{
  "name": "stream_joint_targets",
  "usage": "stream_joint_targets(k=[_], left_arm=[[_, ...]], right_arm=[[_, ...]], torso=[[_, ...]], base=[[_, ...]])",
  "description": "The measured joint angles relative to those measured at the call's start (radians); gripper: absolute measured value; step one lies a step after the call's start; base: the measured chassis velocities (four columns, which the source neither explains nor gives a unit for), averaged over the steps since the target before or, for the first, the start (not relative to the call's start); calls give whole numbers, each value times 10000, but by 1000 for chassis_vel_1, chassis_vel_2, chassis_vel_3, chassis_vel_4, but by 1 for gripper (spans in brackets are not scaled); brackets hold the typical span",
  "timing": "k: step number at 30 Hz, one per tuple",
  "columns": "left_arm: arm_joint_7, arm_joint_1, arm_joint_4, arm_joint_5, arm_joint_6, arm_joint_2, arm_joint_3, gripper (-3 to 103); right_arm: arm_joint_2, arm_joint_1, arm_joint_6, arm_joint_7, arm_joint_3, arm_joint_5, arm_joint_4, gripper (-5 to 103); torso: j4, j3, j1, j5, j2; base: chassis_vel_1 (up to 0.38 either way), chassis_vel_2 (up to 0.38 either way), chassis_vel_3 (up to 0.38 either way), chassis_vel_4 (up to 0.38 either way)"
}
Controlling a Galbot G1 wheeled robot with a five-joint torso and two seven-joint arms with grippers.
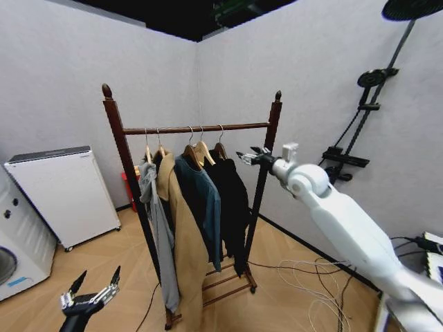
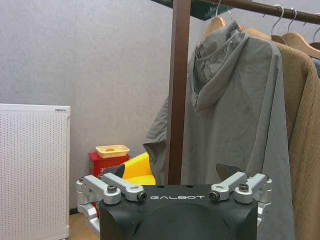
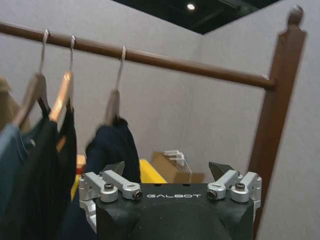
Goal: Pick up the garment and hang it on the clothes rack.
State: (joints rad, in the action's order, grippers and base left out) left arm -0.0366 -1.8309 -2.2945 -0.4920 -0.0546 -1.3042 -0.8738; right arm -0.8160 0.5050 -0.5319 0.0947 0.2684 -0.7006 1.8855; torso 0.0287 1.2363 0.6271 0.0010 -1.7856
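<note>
Garment [image 1: 232,200] rightmost on clothes rack [image 1: 267,149] rail; appliance [image 1: 62,194] left.

- "GALBOT" stands in pale letters on the black housing of the left claw [image 2: 170,176], seen in the left wrist view, just beneath the finger mounts.
- "GALBOT" stands the same way on the black housing of the right claw [image 3: 169,170], seen in the right wrist view.
- No other lettering can be read.

Mock home: washer [image 1: 17,259]; shower pole [image 1: 370,104]
</note>
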Motion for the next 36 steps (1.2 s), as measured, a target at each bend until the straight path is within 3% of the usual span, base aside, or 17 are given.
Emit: stream_joint_targets(k=[4,6,14,21,36], left_arm=[[-1,1,0,0,0,1,0,100],[4,0,0,0,0,0,0,100],[2,0,0,0,0,0,0,100],[2,-1,0,0,0,0,0,100],[2,0,0,0,0,0,0,100]], right_arm=[[-232,1581,17,-70,1044,575,500,97],[-694,3567,393,-224,2045,1491,905,100],[-1733,5480,1399,-284,3316,2823,1506,100],[-2202,6448,2198,-583,3903,3654,1793,100],[-2452,6967,2176,-679,3863,3929,2444,100]], torso=[[3,-1,0,-9,-1],[2,0,0,-4,0],[-1,-2,-2,-13,-1],[-1,-1,-3,-11,-1],[2,1,3,-12,2]], base=[[0,0,0,0],[0,0,0,0],[32,-32,-26,31],[27,-60,-59,13],[-70,-90,-84,-63]])
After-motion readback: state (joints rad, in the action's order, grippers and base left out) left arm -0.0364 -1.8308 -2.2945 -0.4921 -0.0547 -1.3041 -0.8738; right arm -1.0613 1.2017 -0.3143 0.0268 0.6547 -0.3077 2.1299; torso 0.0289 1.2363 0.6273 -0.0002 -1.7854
